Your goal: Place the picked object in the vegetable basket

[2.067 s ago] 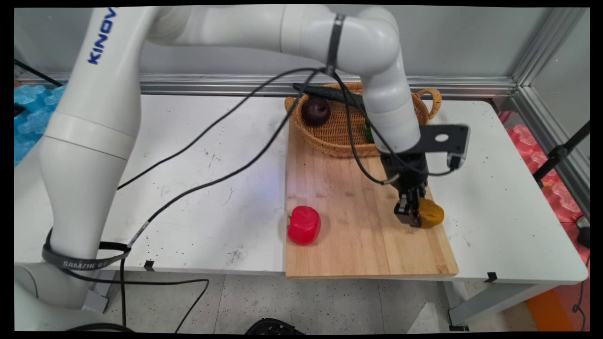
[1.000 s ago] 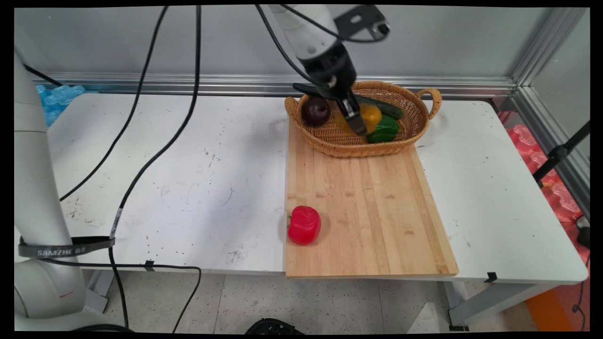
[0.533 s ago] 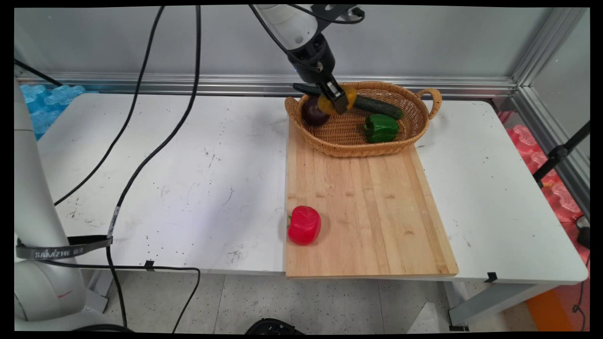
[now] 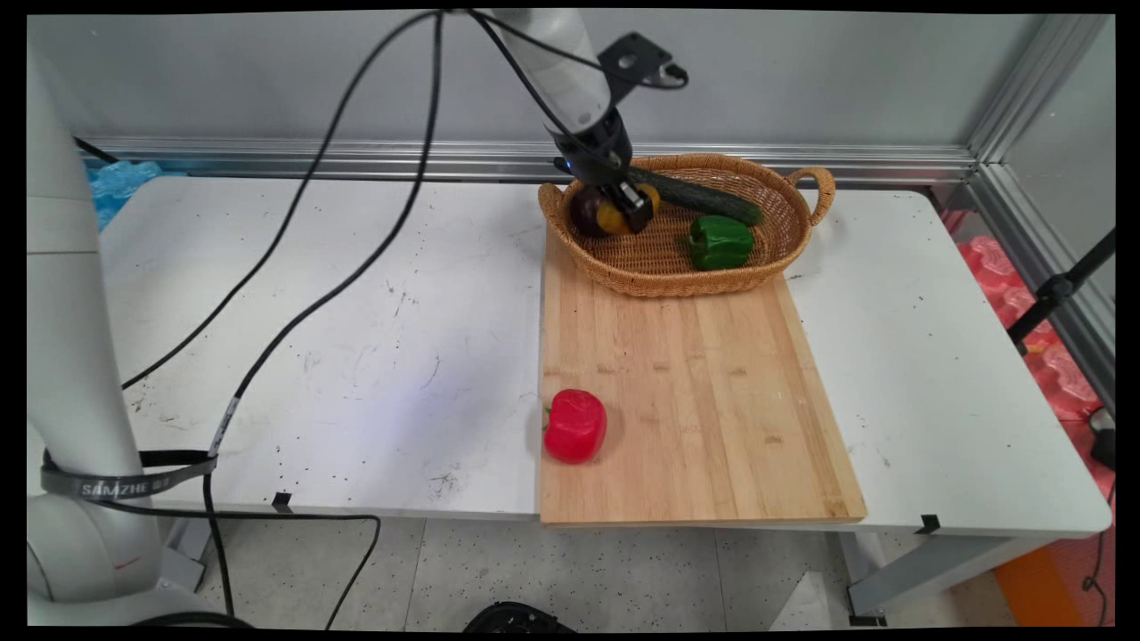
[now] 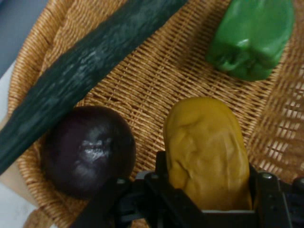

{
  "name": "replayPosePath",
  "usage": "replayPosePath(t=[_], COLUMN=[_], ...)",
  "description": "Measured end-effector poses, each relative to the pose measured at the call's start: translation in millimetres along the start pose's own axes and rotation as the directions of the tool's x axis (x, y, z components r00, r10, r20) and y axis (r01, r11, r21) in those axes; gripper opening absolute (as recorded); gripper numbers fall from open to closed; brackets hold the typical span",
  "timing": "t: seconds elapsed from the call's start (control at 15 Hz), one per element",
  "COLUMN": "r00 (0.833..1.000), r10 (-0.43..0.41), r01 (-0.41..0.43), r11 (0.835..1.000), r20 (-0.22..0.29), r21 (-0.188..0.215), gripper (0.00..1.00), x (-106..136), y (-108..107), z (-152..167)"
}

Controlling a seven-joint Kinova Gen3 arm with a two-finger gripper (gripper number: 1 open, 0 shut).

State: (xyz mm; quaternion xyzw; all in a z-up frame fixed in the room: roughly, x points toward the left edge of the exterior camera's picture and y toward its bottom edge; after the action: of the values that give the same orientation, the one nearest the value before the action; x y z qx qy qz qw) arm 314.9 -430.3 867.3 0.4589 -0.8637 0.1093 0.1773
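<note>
Looked like a robotics lab test cell: white table (image 4: 356,338) boxed in by aluminium framing (image 4: 997,160) and plain grey panels (image 4: 802,80), loose black cables (image 4: 294,303) draped across it, tripod leg (image 4: 1060,294) at right, speckled floor (image 4: 534,570) underneath.

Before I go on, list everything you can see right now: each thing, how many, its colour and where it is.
yellow pepper: 1, yellow-ochre, held between the gripper's fingers over the wicker basket's left part, beside the purple onion
purple onion: 1, dark purple, in the basket's left end
cucumber: 1, dark green, lying along the basket's far side
green pepper: 1, green, in the basket's right half
wicker basket: 1, tan, at the far end of the cutting board
red pepper: 1, red, on the board's near left edge
cutting board: 1, light wood, on the table
table: 1, white
gripper: 1, black, shut on the yellow pepper
</note>
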Motion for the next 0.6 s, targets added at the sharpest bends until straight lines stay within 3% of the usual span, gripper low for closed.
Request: replayPosePath(t=[0.6], r00=[0.998], r10=[0.013], r01=[-0.011], r11=[0.999], r20=[0.068], r21=[-0.031], gripper=[0.00], x=[8], y=[8], z=[72])
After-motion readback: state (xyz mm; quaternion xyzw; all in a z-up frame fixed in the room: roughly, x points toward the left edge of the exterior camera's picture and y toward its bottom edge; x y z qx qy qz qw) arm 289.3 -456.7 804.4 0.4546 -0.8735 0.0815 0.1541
